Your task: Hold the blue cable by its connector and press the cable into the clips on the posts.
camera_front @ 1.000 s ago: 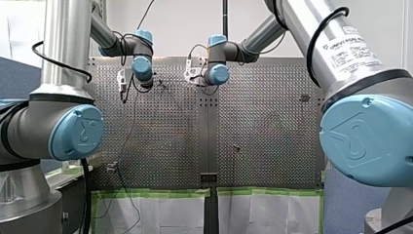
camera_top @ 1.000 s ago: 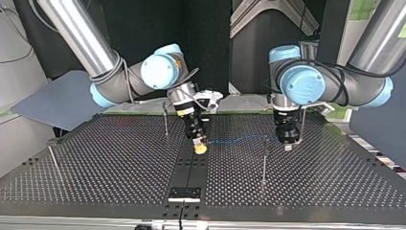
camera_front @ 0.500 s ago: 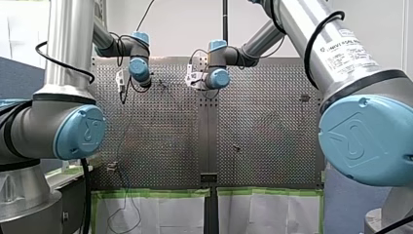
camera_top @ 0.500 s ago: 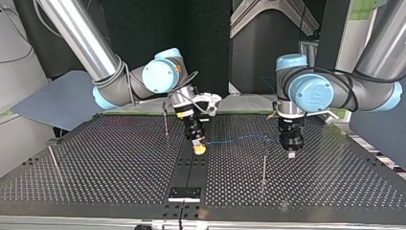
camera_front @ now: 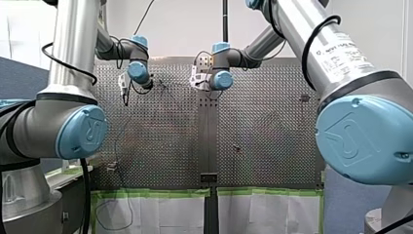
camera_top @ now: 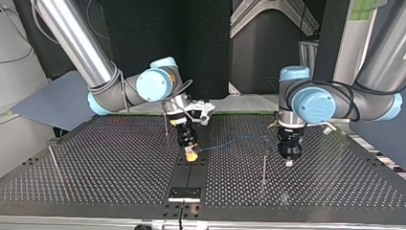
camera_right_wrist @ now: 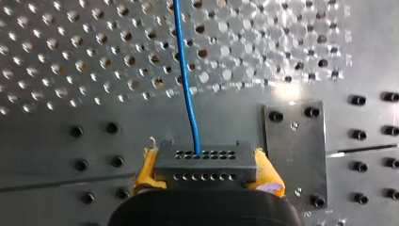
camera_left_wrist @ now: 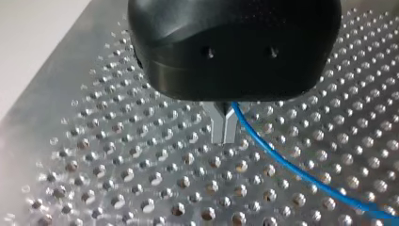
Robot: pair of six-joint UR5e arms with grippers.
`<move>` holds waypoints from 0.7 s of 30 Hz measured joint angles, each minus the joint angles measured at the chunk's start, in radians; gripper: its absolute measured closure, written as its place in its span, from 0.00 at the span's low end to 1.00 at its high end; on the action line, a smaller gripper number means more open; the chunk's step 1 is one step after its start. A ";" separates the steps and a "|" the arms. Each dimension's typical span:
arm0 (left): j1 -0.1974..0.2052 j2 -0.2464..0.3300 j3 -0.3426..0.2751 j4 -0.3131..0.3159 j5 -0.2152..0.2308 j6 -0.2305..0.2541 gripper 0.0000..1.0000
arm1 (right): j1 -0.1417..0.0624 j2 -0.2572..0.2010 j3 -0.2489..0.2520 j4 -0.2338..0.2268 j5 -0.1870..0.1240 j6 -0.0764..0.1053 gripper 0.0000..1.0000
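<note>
The black connector point(camera_right_wrist: 205, 165) is clamped by the right end effector point(camera_right_wrist: 207, 174); the blue cable point(camera_right_wrist: 186, 80) ahead is pinched by the left end effector point(camera_left_wrist: 224, 129).

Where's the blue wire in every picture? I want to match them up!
Front view: too thin to make out.
Top view: the blue cable stretches between my right pincer and my left pincer, above the perforated table.
Left wrist view: it trails away from my shut left pincer.
Right wrist view: it runs ahead from the black connector my right pincer clamps.
Shared landmark: the perforated table.
</note>
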State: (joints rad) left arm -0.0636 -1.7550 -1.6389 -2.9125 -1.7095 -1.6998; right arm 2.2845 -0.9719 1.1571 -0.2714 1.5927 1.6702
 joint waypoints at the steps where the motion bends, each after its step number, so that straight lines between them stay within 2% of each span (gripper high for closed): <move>1: 0.003 -0.007 0.006 0.000 0.003 0.000 1.00 | -0.004 0.001 -0.003 0.000 -0.002 0.000 1.00; 11: 0.014 -0.025 0.045 0.002 0.023 -0.008 1.00 | -0.031 0.015 -0.026 0.000 -0.016 -0.001 1.00; 21: 0.027 -0.025 0.052 -0.005 0.008 -0.016 1.00 | -0.057 0.071 -0.057 0.000 -0.018 -0.010 1.00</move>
State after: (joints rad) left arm -0.0371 -1.7801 -1.5872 -2.9176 -1.7018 -1.7155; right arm 2.2278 -0.9004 1.1000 -0.2710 1.5744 1.6598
